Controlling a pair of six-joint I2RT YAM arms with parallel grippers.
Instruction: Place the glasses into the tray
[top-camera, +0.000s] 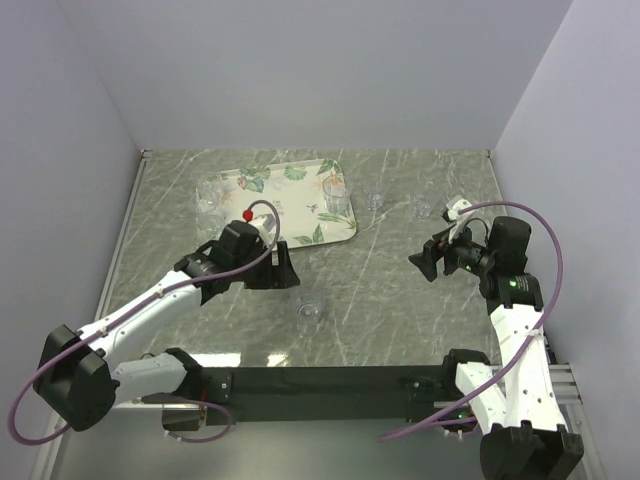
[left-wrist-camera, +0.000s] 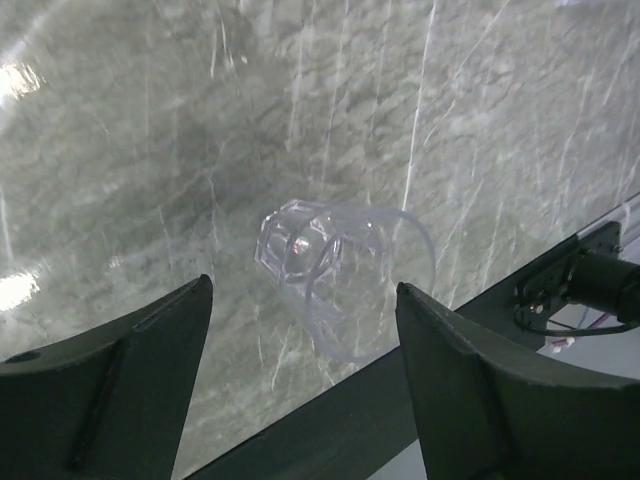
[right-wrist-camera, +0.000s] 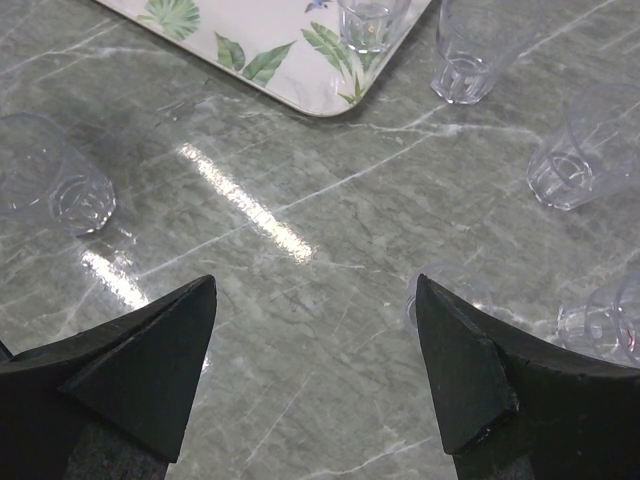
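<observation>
The leaf-printed tray (top-camera: 262, 200) lies at the back left of the table, its corner (right-wrist-camera: 300, 70) showing in the right wrist view. One glass stands on its right end. One glass (top-camera: 308, 311) stands alone near the front; in the left wrist view this glass (left-wrist-camera: 320, 270) sits just beyond my left gripper (left-wrist-camera: 305, 290), in line with the gap and untouched. The left gripper (top-camera: 283, 268) is open. My right gripper (top-camera: 421, 262) is open and empty over bare table. More glasses (right-wrist-camera: 470, 50) (right-wrist-camera: 580, 150) stand ahead of the right gripper (right-wrist-camera: 315, 285).
Another glass (top-camera: 208, 200) stands at the tray's left edge. Two glasses (top-camera: 375, 200) (top-camera: 423, 208) stand right of the tray. One glass (right-wrist-camera: 610, 320) is partly hidden behind my right finger. The black base rail (top-camera: 330, 380) runs along the near edge.
</observation>
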